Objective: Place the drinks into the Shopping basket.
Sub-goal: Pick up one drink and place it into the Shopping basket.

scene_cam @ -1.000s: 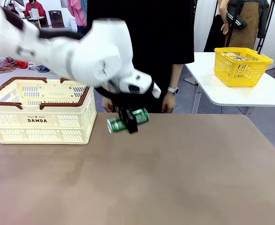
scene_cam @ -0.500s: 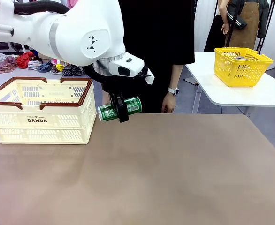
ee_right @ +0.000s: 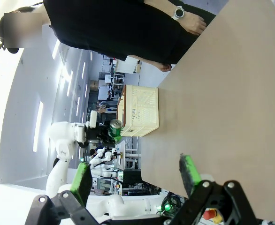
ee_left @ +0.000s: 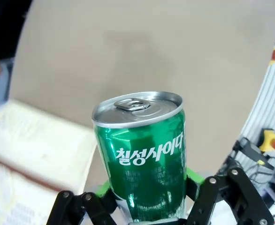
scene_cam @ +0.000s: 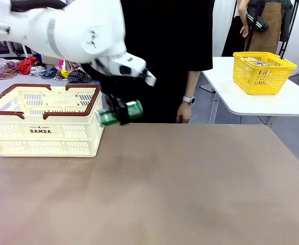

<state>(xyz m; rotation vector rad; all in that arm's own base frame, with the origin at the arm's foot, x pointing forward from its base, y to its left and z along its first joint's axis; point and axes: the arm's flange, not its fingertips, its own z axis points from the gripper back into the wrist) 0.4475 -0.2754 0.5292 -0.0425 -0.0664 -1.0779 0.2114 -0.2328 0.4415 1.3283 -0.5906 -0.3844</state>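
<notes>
A green drink can (scene_cam: 133,109) with white markings hangs sideways in the air, and my left gripper (scene_cam: 120,114) is shut around its middle. It hovers just to the right of the right rim of the cream Shopping basket (scene_cam: 42,120) with the brown rim and "DAMDA" print. In the left wrist view the can (ee_left: 144,154) stands between the green pads of the left gripper (ee_left: 147,208), silver top facing out, with the basket (ee_left: 32,150) blurred at the left. My right gripper (ee_right: 135,178) is open and holds nothing, well back from the basket (ee_right: 140,112) and the can (ee_right: 115,127).
A person in black stands at the table's far edge, one hand with a wristwatch (scene_cam: 189,99) hanging by the edge. A yellow mesh basket (scene_cam: 262,71) sits on a white side table at the right. The brown tabletop (scene_cam: 190,184) lies bare.
My left arm has carried the green can up and to the left, from over the table's middle to the basket's right rim. The grip on the can is unchanged.
</notes>
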